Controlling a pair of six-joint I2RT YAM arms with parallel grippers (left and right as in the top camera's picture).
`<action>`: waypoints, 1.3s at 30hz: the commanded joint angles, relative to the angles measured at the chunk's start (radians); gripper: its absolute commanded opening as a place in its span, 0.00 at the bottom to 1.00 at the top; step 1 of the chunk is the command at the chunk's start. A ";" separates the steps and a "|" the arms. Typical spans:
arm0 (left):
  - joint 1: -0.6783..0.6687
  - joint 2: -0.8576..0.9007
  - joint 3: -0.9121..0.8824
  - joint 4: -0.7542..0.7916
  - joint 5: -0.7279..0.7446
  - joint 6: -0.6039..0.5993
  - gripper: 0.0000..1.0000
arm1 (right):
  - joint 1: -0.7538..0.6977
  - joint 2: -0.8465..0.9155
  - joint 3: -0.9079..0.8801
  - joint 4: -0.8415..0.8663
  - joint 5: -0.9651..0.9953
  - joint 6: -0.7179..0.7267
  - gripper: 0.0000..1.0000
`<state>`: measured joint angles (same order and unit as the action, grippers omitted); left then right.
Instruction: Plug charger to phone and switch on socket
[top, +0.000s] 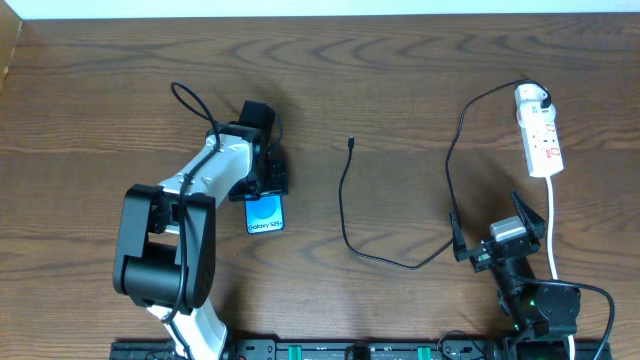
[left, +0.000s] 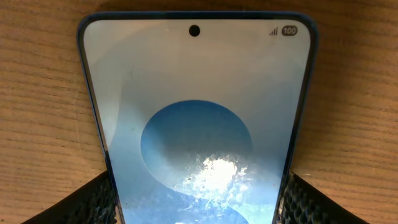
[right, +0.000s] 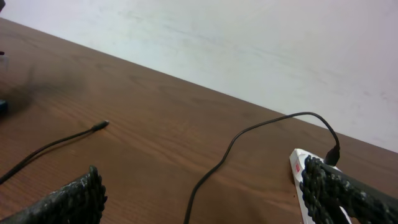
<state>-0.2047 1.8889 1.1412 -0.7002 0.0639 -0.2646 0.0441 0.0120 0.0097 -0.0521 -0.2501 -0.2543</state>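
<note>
Early in the job, by the look of it. On the table (top: 400, 60), left of centre, flat and screen-up: the phone (top: 265, 215). Directly over it, the left gripper (top: 263, 188), jaws astride the long edges. In the left wrist view, pads (left: 93, 202) hard by both sides of the glass, neither spread wide nor closed down. Gripping, not only bracketing.

Across mid-table, well apart from the phone: the charger (top: 345, 215), with its tip (top: 351, 142) lying loose on the wood, untouched and mated to nothing. Runs rightward, passing just beside the right gripper (top: 497, 228), then climbs to a black plug (top: 541, 97) at the far end of the socket (top: 542, 140), near the right edge. Appears seated there already, judging by the overhead and right wrist views. Whether on or off, too small to read.

At front right, that right gripper: jaws at full spread, holding nothing, facing the socket.

Done so far, on this evidence: at most, plug in socket and phone gripped. Left to do: fetching the tip, mating it with the phone's port, then switching the socket on. Likely hardest: lining up so small a tip with a port hidden in every view.
</note>
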 joint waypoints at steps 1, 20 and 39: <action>-0.002 0.024 0.000 -0.044 0.008 -0.010 0.69 | 0.010 -0.006 -0.004 0.000 -0.003 0.007 0.99; 0.023 -0.072 0.028 -0.079 0.347 -0.025 0.69 | 0.010 -0.006 -0.004 0.000 -0.003 0.007 0.99; 0.172 -0.075 0.028 0.007 0.862 -0.025 0.68 | 0.010 -0.006 -0.004 0.000 -0.003 0.006 0.99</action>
<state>-0.0521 1.8477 1.1473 -0.7101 0.7708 -0.2882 0.0441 0.0120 0.0097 -0.0517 -0.2501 -0.2543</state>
